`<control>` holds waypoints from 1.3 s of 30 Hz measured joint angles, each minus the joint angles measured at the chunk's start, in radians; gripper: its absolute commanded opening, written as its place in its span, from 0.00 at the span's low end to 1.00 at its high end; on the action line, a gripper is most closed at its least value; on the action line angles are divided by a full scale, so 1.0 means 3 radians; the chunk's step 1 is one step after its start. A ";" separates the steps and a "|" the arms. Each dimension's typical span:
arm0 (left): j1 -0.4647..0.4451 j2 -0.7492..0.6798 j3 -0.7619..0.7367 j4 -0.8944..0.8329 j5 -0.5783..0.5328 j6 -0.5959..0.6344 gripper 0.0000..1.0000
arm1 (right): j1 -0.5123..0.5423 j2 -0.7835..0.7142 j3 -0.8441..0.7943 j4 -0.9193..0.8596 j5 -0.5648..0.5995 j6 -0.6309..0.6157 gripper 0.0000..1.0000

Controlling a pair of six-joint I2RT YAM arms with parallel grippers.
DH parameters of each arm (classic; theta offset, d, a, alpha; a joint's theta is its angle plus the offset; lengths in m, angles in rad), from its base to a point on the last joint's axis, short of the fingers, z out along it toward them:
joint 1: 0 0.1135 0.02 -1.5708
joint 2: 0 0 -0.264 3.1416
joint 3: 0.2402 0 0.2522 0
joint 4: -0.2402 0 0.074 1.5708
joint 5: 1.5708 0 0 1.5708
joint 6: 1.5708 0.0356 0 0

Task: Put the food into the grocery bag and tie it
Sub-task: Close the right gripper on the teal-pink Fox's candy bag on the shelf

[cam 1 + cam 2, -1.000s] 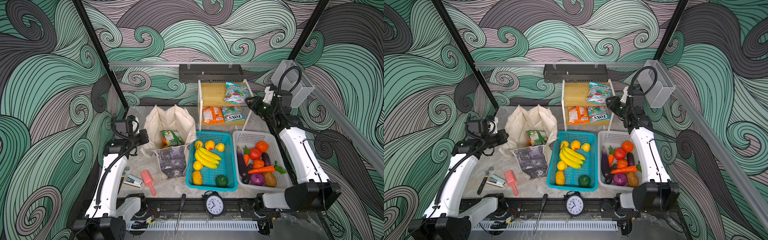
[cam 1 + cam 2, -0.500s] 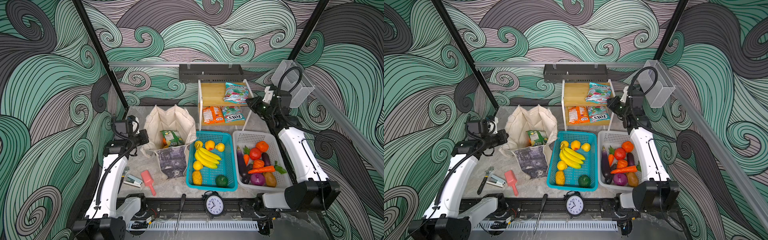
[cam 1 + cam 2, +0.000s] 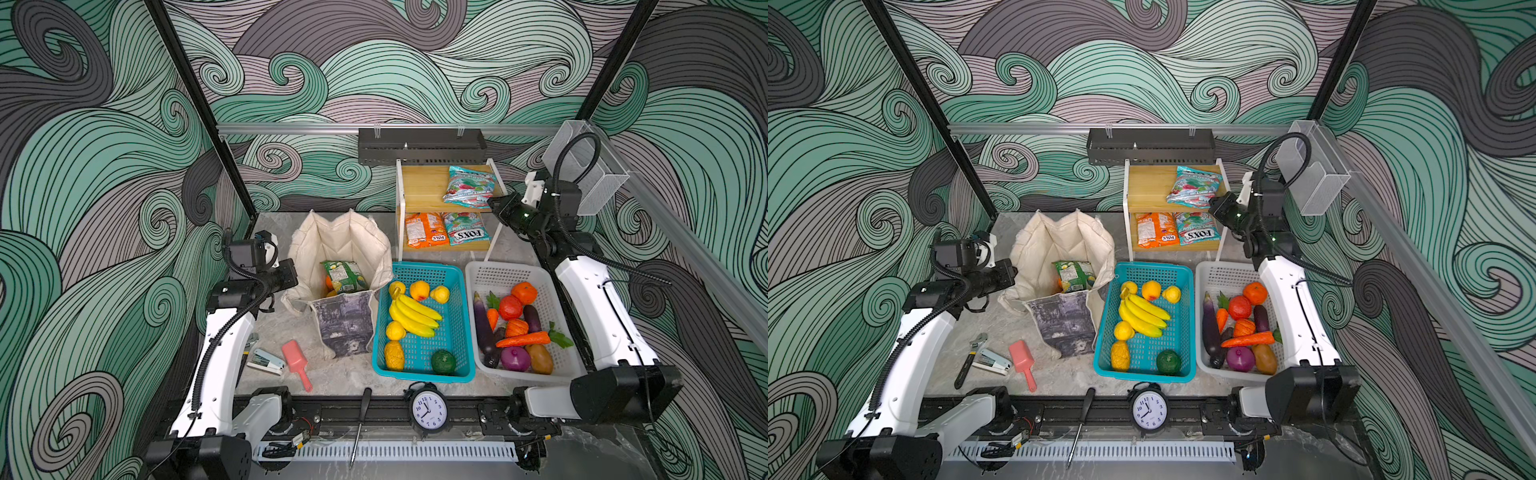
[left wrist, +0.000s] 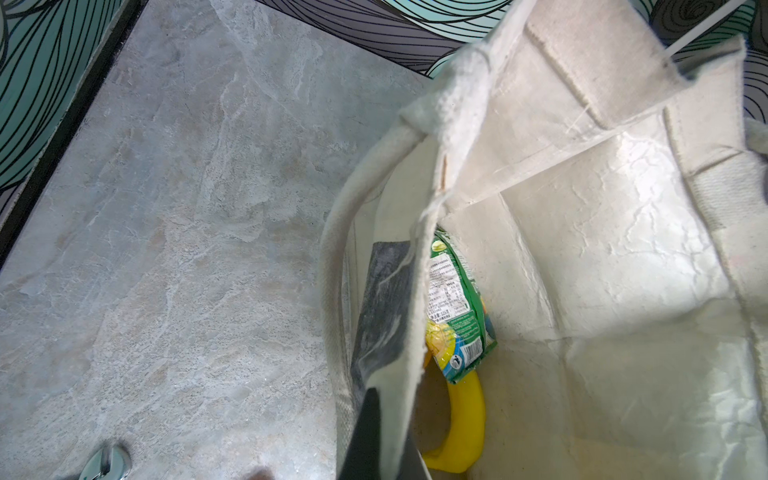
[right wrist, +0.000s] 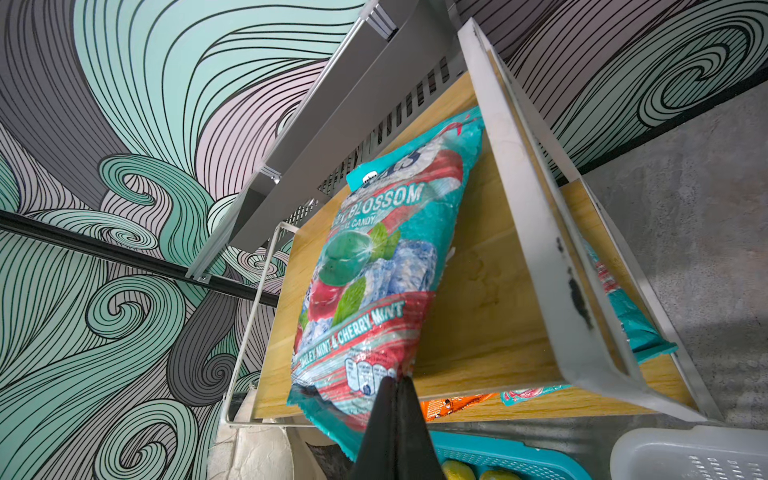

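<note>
Taking the near rail as 6 o'clock in both top views, the grocery bag (image 3: 332, 237) (image 3: 1054, 241) stood open on the tabletop (image 3: 286, 332) at about 10 o'clock. It was just at 9 o'clock of the teal basket (image 3: 455, 276), where it had stood a second before. The green packet (image 3: 344, 277) leaned inside it against the printed front panel. The left wrist view showed a banana (image 4: 465, 419) lying under that packet.

The left gripper (image 4: 384, 419) sat at the bag's 9 o'clock edge, its fingers (image 4: 365, 440) pressed together on the cloth rim, pinching it. Neither that arm nor the bag had shifted since the earlier pictures.

The change lay on the right. The right gripper (image 3: 496, 205) reached the upper shelf of the rack (image 3: 419, 187) at 1 o'clock, its arm barely moved from a second before. Within that second its fingers (image 5: 384, 424) had come together. In the right wrist view they were closed on the near edge of the teal-red packet (image 5: 374, 257) (image 3: 469, 187), pinching the foil. The packet still lay flat on the wooden shelf, slightly left of its earlier spot.

The bananas (image 3: 413, 318) in the teal basket had not moved. Nor had the carrot (image 3: 523, 338) and eggplant (image 3: 482, 322) in the white basket (image 3: 498, 270) at 3 o'clock of it.
</note>
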State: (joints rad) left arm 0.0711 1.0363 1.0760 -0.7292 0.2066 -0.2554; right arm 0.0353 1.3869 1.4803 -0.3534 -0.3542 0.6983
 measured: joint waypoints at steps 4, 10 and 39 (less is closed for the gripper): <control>0.0000 -0.0001 0.0000 0.0003 0.0001 0.0000 0.00 | -0.0011 0.0001 -0.0042 0.0046 -0.0081 0.0022 0.16; 0.0000 -0.0023 -0.0005 0.0003 0.0001 0.0000 0.00 | -0.0014 0.0005 -0.0090 0.0071 -0.0131 0.0055 0.20; 0.0000 -0.0043 -0.0017 0.0013 0.0003 0.0001 0.00 | 0.0338 0.0045 0.0519 -0.0135 -0.0309 0.0028 0.00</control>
State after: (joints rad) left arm 0.0711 1.0233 1.0710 -0.7254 0.2073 -0.2550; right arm 0.1368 1.4002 1.6360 -0.3939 -0.4469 0.7067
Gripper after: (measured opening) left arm 0.049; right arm 0.051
